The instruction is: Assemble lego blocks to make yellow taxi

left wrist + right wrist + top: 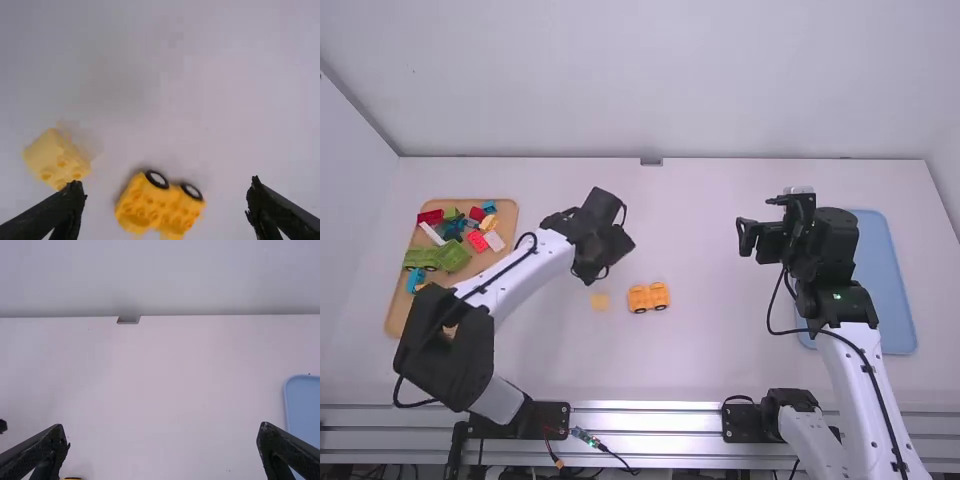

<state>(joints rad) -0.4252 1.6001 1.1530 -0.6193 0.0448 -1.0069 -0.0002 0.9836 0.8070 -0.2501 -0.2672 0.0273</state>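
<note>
Back wall [650,80]: plain, pale, across the top of the high view
Side wall [348,150]: pale, at left edge
Table [700,230]: white, mid-frame
Metal rails [645,420]: silvery, along the bottom
Light: soft, even

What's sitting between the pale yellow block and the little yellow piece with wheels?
Nothing: the white table is bare between the pale yellow block and the wheeled piece, seen in both the left wrist view and the high view.

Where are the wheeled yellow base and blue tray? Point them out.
Wheeled yellow base [158,206]: left wrist view, on its studded top.
Blue tray [884,285]: high view, on its flat floor.
</note>
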